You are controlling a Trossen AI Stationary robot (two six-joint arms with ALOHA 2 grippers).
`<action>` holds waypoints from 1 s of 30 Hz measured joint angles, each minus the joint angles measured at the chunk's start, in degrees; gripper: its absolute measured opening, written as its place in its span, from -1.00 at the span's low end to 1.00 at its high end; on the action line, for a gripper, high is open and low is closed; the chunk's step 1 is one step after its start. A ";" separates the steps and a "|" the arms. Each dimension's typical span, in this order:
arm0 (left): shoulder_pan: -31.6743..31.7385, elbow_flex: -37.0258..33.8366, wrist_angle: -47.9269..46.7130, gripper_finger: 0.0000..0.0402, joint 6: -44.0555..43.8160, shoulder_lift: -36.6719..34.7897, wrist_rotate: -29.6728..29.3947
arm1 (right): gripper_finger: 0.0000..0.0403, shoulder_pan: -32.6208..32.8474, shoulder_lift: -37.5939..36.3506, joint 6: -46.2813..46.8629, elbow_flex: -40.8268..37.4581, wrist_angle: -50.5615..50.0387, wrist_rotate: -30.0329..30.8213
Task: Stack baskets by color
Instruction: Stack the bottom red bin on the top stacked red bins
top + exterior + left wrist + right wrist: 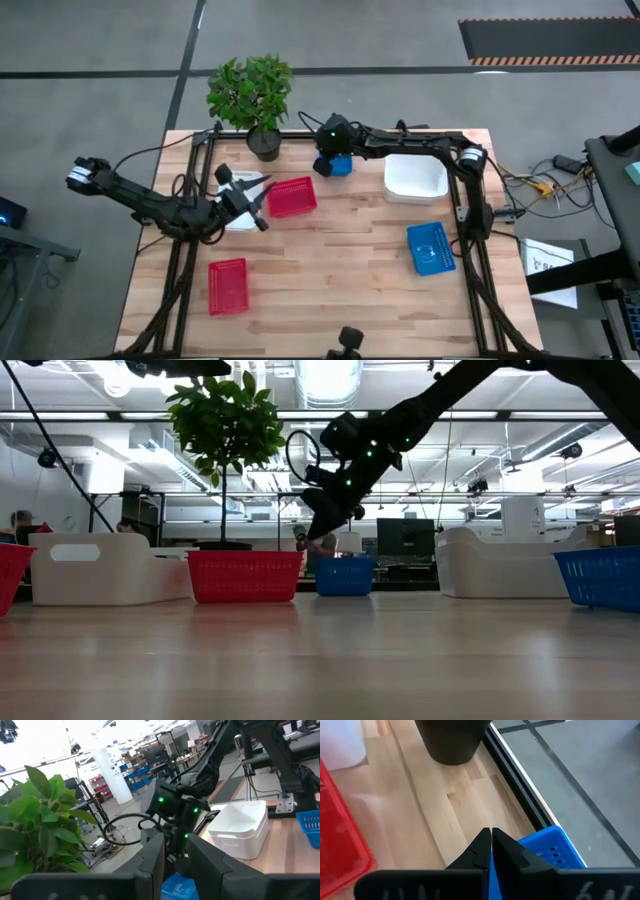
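Observation:
A blue basket (338,166) stands on the table at the far middle, beside the plant pot. My right gripper (491,832) is shut and slants down over that basket's rim (545,842); the low view shows it (318,540) just above the basket (345,575). My left gripper (258,205) hovers level and open between a white basket (238,215) and a red basket (293,197), with nothing between its fingers (150,862). Other baskets rest on the table: white (415,180), blue (430,248) and red (228,286). My right gripper's shut fingertips (482,842) stand at the blue basket's rim, slanting down from the table's right. I cannot tell whether they touch it. The basket sits flat on the table.
A potted green plant (255,95) in a black pot (452,740) stands at the far edge, close to the blue basket. Bare wood (340,280) lies in the table's middle and near side. The right arm (420,148) spans the far right part of the table.

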 joint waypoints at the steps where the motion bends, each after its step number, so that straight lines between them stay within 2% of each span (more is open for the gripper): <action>1: 0.02 -0.12 -0.03 -0.66 0.00 -0.10 0.00 | -0.96 0.00 0.23 -0.06 0.10 0.02 0.02; 6: 0.02 -0.18 -0.06 -0.66 0.05 -0.03 0.00 | -0.96 0.63 -1.90 -0.02 0.35 -0.11 -0.02; 13: -0.02 -0.95 -0.29 -0.66 -2.68 0.14 0.02 | -0.96 5.88 -14.28 -1.04 -3.95 -7.11 -0.12; 18: -0.08 -1.61 -0.83 -0.66 -9.11 0.76 0.10 | -0.96 12.40 -25.89 -0.29 -12.66 -10.23 -1.92; 24: -0.18 -1.65 -2.83 -0.66 -17.10 4.24 1.60 | -0.96 20.97 -38.57 4.27 -26.29 -9.31 -15.20; 26: -0.18 -1.66 -2.80 -0.66 -18.12 6.08 3.08 | -0.96 23.80 -41.96 7.07 -30.93 -6.35 -15.81; 30: -0.18 -0.68 -2.95 -0.66 -18.49 10.60 6.91 | -0.96 28.40 -46.71 11.29 -38.93 0.43 -12.66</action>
